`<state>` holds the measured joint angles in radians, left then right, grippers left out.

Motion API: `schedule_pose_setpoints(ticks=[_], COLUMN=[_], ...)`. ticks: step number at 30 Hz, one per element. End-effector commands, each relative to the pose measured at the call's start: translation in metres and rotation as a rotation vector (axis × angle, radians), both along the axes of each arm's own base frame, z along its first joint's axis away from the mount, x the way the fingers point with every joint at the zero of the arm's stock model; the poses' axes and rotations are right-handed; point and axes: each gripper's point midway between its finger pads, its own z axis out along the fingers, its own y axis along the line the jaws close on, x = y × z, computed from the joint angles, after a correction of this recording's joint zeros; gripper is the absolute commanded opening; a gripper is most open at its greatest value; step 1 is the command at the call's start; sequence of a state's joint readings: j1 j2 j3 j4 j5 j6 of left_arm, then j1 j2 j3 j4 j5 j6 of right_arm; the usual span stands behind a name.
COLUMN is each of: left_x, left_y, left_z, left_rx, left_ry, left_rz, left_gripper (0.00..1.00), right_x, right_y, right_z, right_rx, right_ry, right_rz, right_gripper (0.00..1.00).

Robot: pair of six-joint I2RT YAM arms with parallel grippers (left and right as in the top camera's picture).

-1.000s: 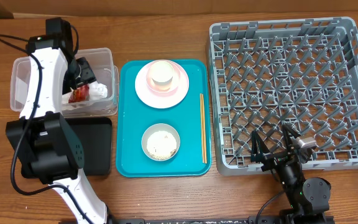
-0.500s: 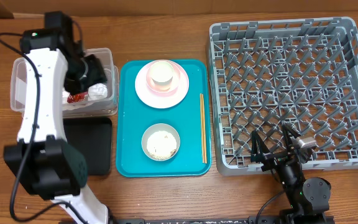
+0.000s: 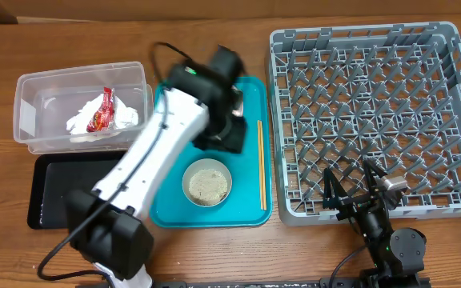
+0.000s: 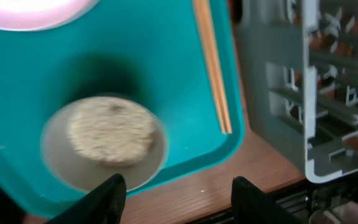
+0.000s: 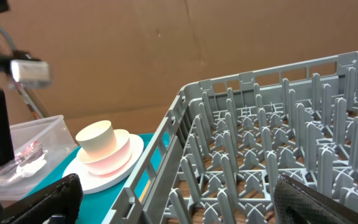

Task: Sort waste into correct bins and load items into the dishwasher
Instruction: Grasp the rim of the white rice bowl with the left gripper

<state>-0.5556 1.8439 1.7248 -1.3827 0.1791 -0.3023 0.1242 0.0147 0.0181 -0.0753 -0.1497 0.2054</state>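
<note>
Napkin (image 3: 126, 118) and wrapper (image 3: 102, 110) now lie in the tub (image 3: 26, 108). The left gripper (image 4: 178, 191), spread and empty, has moved over the bowl (image 4: 51, 158). Right gripper (image 5: 179, 205) also spread.

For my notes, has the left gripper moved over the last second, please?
Yes: the left gripper swung right, from the clear tub to over the teal tray.

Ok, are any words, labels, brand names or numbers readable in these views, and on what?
No text can be read in any view.
On the red snack wrapper in the clear tub, any print is too small to read.
The grey dish rack and the teal tray show no markings.
</note>
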Motion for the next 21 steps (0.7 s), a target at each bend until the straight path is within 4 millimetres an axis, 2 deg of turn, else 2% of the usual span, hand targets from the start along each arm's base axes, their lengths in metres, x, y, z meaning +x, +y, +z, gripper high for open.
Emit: schedule_pose_setpoints(ticks=[1, 7, 17, 21], left_x=[-0.021, -0.043, -0.045, -0.044], left_y=[-0.01, -0.009, 0.006, 0.006], left_z=[-0.025, -0.064, -0.107, -0.115], left_rx=[0.098, 0.228, 0.268, 0.265], left_ry=[0.005, -0.019, -0.038, -0.054], left_rz=[0.018, 0.061, 0.098, 0.103], left_gripper=[0.49, 0.29, 0.34, 0.35], right_x=[0.001, 0.001, 0.001, 0.001], right_y=[-0.002, -0.002, -0.002, -0.002], right_z=[-0.001, -0.001, -0.001, -0.001], right_rx=[0.002, 0.002, 0.002, 0.002], right_ry=[-0.006, -0.006, -0.006, -0.006], right_rz=[-0.011, -0.011, -0.011, -0.011], right_gripper=[1.0, 1.0, 1.0, 1.0])
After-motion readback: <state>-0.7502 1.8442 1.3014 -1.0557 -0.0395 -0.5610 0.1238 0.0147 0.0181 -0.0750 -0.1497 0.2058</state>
